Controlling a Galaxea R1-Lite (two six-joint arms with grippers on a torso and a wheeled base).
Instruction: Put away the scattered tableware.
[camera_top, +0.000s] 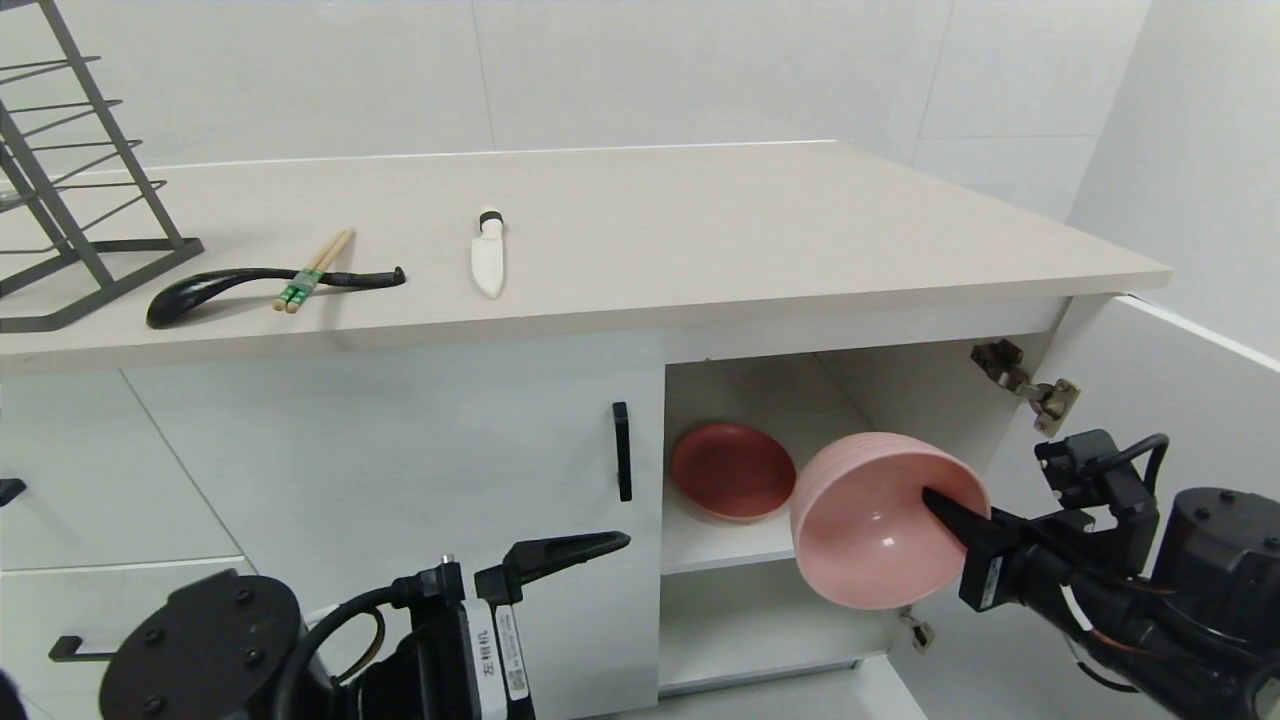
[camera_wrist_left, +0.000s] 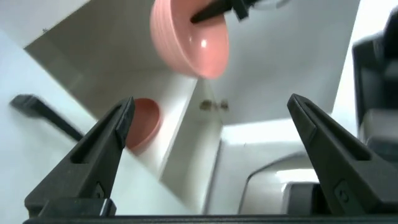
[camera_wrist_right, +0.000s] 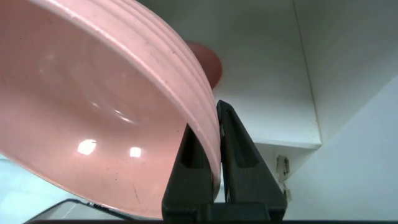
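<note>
My right gripper (camera_top: 945, 505) is shut on the rim of a pink ribbed bowl (camera_top: 870, 525), holding it tilted at the mouth of the open cabinet (camera_top: 760, 400); the rim sits pinched between the fingers (camera_wrist_right: 186, 155). A red plate (camera_top: 732, 470) lies on the cabinet's upper shelf, just beyond the bowl. My left gripper (camera_wrist_left: 211, 155) is open and holds nothing, low in front of the closed cabinet door. On the countertop (camera_top: 700, 230) lie a black ladle (camera_top: 230, 287), a pair of wooden chopsticks (camera_top: 312, 270) across its handle, and a small cream knife (camera_top: 488, 252).
A dark wire dish rack (camera_top: 70, 170) stands at the counter's left end. The cabinet's right door (camera_top: 1180, 370) is swung open beside my right arm. A black handle (camera_top: 621, 450) is on the closed left door. A lower shelf (camera_top: 760, 620) sits below.
</note>
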